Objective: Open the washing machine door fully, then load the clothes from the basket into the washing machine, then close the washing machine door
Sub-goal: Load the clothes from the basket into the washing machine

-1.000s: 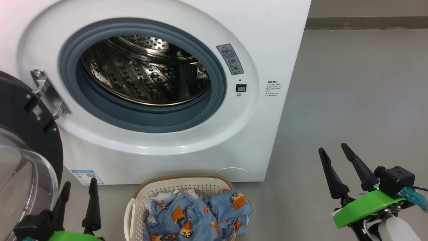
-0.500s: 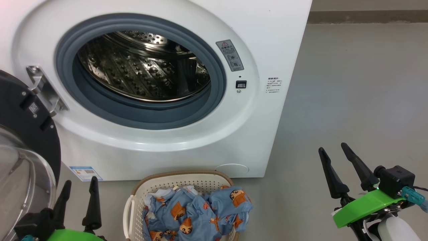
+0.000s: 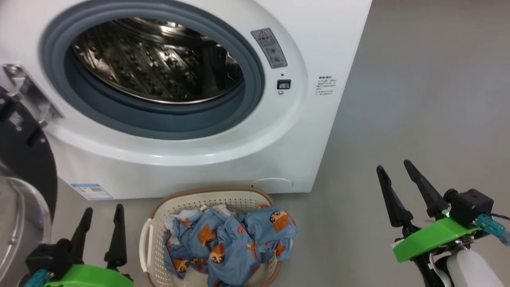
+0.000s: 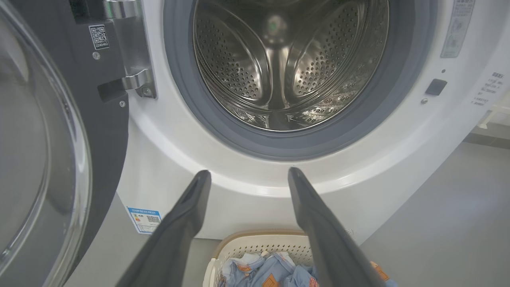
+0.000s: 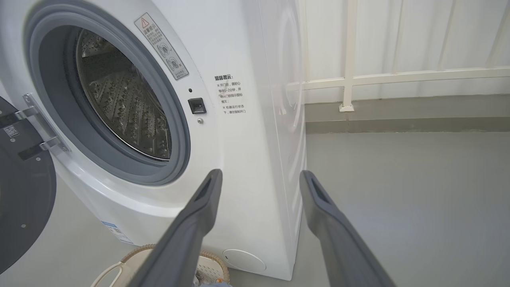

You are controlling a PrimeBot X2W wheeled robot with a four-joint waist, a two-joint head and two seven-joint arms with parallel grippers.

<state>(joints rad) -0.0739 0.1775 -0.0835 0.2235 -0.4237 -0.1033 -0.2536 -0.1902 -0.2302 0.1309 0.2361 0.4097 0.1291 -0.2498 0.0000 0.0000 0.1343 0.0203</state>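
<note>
The white washing machine (image 3: pixel 326 36) stands with its door (image 3: pixel 24 159) swung wide to the left, black rim and clear glass bowl facing me. Its steel drum (image 4: pixel 279 67) holds nothing. On the floor in front sits the cream basket (image 3: pixel 223 199) heaped with light blue clothes (image 3: pixel 231 243) printed with orange figures. My left gripper (image 3: pixel 102 211) is open, low at the left of the basket, beside the door glass. My right gripper (image 3: pixel 394 167) is open too, low at the right over bare floor, nothing between its fingers. The basket rim (image 5: pixel 135 253) also peeks into the right wrist view.
Grey floor (image 3: pixel 418 99) stretches to the right of the machine. A white railing (image 5: pixel 350 75) and a low kerb run behind it. The door's metal hinge (image 4: pixel 135 48) juts at the machine's left side.
The head view has tilted down and shifted, so the machine sits higher and the basket shows more fully. Both grippers stay open and hold about the same places.
</note>
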